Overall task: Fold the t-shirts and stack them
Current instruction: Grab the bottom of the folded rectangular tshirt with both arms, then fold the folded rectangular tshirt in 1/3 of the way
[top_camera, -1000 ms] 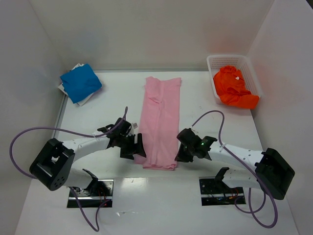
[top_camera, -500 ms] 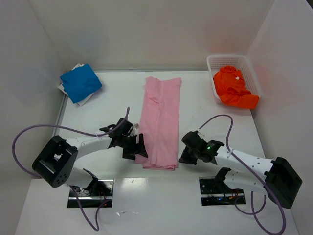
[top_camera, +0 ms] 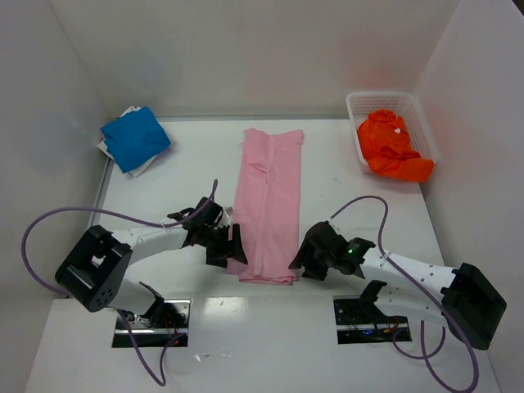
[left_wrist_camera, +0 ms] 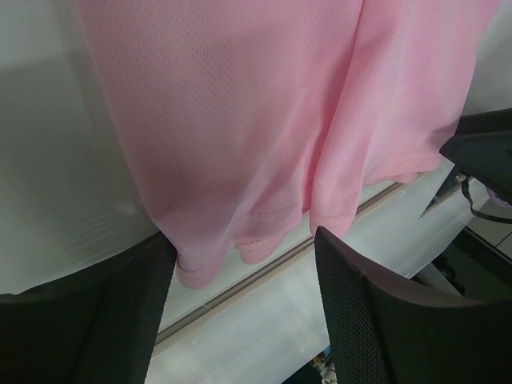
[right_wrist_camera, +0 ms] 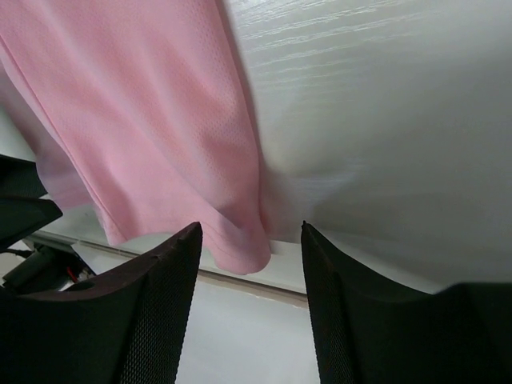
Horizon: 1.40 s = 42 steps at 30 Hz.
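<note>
If I shut my fingers too high, I may pinch only the top layer of the pink t-shirt (top_camera: pixel 268 205), and the fold slips apart. Its hem lies by the near edge of the table (top_camera: pixel 180 180). My left gripper (top_camera: pixel 232 248) and right gripper (top_camera: pixel 297 260) are open at its near corners. The basket (top_camera: pixel 385 100) in the far right corner holds the orange t-shirt (top_camera: pixel 391 147).

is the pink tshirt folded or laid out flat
Partly folded: the pink t-shirt lies as a long narrow strip, and the left wrist view shows overlapping hem layers.
</note>
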### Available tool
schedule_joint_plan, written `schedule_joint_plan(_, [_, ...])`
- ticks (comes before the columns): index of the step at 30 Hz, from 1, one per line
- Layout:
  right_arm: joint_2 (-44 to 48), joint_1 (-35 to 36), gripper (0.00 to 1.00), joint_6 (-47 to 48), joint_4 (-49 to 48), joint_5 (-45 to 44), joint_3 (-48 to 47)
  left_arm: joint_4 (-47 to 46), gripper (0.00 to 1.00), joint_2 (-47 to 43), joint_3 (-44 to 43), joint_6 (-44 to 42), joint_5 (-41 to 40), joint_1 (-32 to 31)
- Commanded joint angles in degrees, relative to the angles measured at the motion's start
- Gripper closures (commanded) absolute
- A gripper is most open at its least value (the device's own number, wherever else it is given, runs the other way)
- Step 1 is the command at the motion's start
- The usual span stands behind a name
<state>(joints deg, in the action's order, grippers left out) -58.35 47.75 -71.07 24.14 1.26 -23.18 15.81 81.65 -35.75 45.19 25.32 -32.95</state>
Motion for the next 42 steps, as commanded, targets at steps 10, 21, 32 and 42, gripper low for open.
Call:
schedule_joint_plan(10, [-5.46,-0.11,0.65,0.93,-7.61,1.64,-0.73,1.33,0.33,1.76,0.06,-0.11,-3.17,-0.36])
schedule_joint_plan(21, [-7.83,-0.11,0.97,1.46,-8.23,1.65,-1.25,0.8,0.65,2.37,1.73,1.04,-3.17,-0.36])
schedule_joint_plan(32, [-2.56,-0.63,0.99,0.32,-0.76,-2.66,-4.32,5.19,1.0,0.63,-1.51,0.34,-4.23,-0.36])
schedule_joint_plan(42, [-6.07,-11.16,0.99,11.82,1.0,-1.79,-14.69,10.55,1.0,1.4,-15.03,-6.86,-2.47,1.3])
